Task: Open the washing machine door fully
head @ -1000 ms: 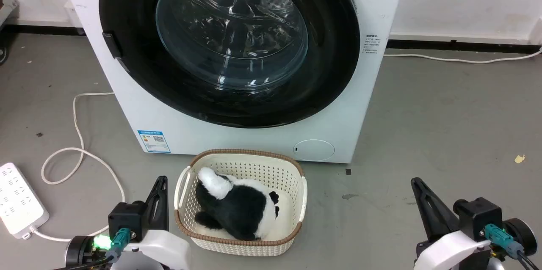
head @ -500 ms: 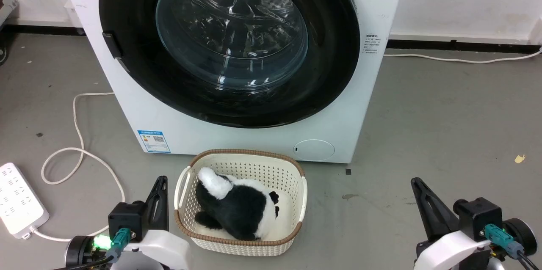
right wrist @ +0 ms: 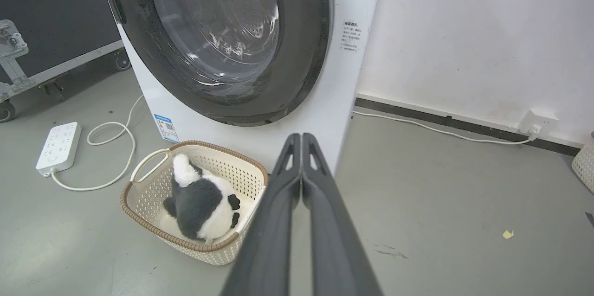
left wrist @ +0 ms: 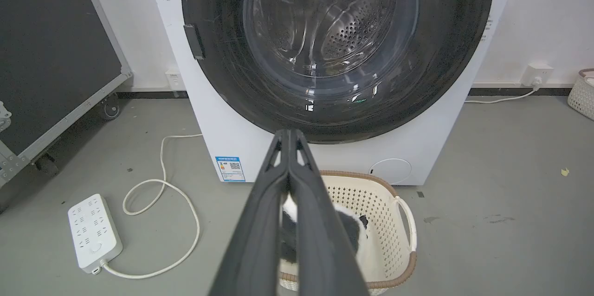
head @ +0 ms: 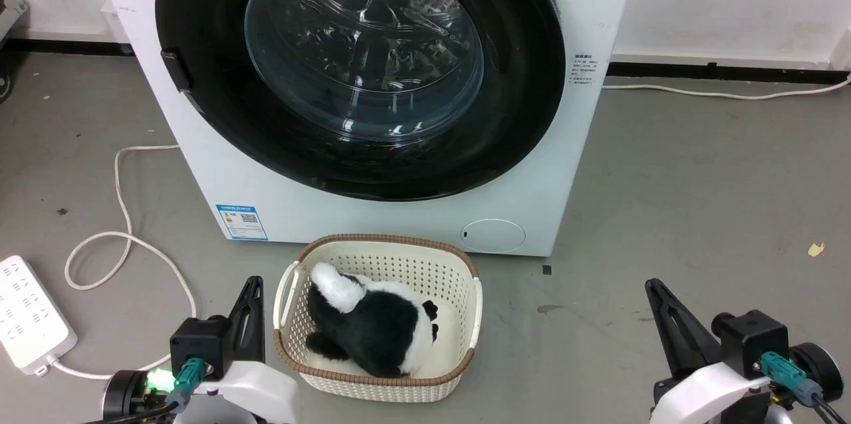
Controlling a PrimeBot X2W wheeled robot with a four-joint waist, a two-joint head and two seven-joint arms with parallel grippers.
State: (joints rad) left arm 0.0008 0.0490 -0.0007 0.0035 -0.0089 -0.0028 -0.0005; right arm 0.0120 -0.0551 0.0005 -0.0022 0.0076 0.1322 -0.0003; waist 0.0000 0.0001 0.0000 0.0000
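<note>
The large round glossy black washing machine door (head: 362,52), with its bulging clear glass centre, lies closed flat against the front of the white box-shaped washing machine (head: 372,218), which stands on the grey floor (head: 698,211) against the far wall. A small dark latch piece (head: 175,70) sits on the door's left edge. Low on the machine's front are a small blue label (head: 242,221) at the left and a round filter cover (head: 492,236) at the right.

Directly in front of the machine, under the door, stands a cream perforated plastic basket with a brown woven rim (head: 389,238). A black and white plush toy (head: 375,327) lies in it. Whether the basket touches the machine cannot be told.

The left pincer (head: 252,286) is near and low, just left of the basket, its two long dark fingers pressed together and holding nothing. The right pincer (head: 655,288) is well to the right of the basket, also pressed together and empty. Both are well short of the door.

On the floor at the left lie a white power strip (head: 26,311) and its looping white cable (head: 123,238). In the left wrist view a black wheeled case (left wrist: 51,54) stands further left, and a white wall plug (left wrist: 538,74) sits to the machine's right. A small yellow scrap (head: 816,249) lies far right.
</note>
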